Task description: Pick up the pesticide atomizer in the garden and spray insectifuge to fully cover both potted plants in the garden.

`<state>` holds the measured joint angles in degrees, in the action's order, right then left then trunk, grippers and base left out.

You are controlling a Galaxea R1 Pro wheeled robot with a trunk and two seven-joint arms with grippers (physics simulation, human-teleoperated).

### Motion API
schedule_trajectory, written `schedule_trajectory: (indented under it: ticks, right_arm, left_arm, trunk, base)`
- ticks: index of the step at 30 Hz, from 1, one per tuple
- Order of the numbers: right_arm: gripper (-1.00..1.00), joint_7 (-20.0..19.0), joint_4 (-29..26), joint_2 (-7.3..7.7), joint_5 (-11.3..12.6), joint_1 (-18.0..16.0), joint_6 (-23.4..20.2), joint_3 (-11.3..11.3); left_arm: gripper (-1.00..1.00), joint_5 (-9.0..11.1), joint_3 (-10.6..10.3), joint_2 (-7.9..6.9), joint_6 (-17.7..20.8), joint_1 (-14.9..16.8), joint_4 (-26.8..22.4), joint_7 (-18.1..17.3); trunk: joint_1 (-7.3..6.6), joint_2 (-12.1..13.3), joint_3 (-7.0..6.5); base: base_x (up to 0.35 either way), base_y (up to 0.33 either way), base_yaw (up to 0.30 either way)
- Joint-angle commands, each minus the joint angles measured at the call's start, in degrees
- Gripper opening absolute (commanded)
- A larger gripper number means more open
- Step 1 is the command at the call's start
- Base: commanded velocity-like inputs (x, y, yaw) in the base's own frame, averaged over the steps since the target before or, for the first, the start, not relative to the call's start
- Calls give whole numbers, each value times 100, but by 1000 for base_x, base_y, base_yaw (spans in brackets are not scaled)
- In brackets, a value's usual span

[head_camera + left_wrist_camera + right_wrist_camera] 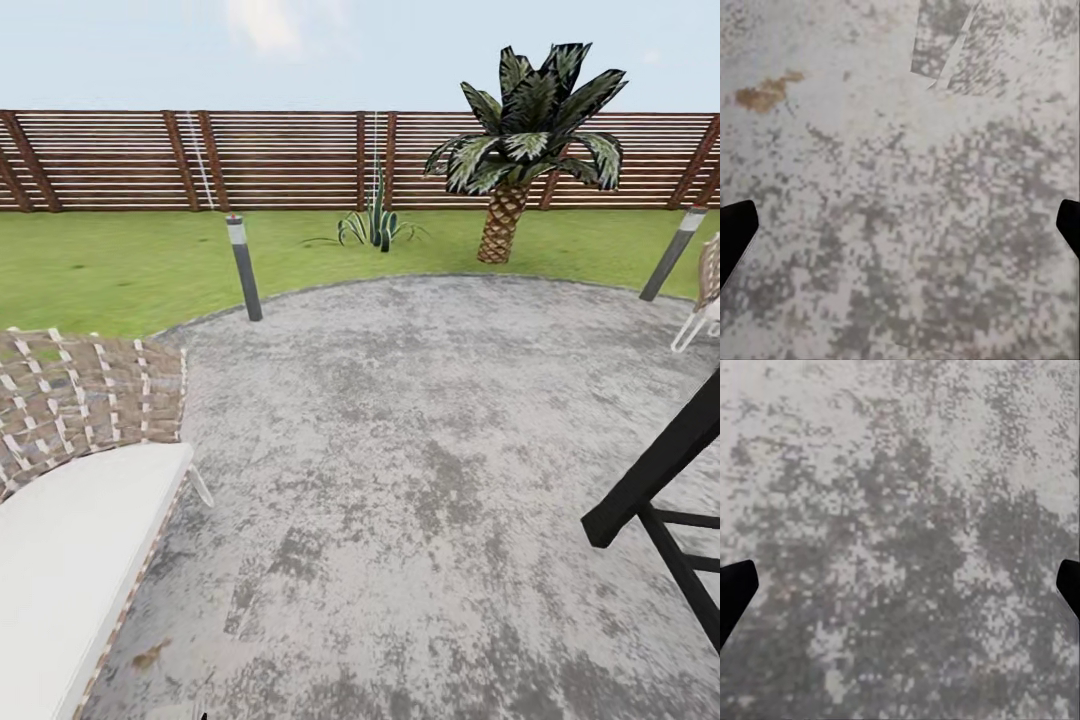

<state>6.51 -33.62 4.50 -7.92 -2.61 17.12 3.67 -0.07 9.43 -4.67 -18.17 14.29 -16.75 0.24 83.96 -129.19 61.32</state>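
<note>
The pesticide atomizer is out of view. A low rosette of slim pointed green leaves (378, 225) stands on the lawn near the fence; whether it is one of the potted plants I cannot tell. My left gripper (900, 232) hangs open over the grey mottled patio (420, 420), its dark fingertips (735, 232) far apart with nothing between them. My right gripper (900, 592) is open too, above bare paving, fingertips (735, 589) at the frame's sides.
A wicker chair with a white cushion (70, 500) sits close at the left. A black frame (660, 490) juts in at the right. Two bollard lights (244, 268) (672, 252) edge the patio. A palm tree (520, 150) and a slatted fence (300, 160) stand behind.
</note>
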Motion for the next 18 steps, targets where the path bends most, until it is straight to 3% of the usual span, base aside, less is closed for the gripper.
schedule_trajectory:
  ticks: [1, 18]
  right_arm:
    - [100, 26, 4, -2, -60, -3, 11, 10]
    - [100, 26, 4, -2, -60, -3, 11, 20]
  left_arm:
    - [100, -1, 7, 1, -20, 3, 6, 2]
    - [100, -1, 7, 0, -20, 3, 5, 2]
  trunk:
    - [3, -1, 4]
    - [3, -1, 4]
  base:
    - [337, 0, 0]
    - [337, 0, 0]
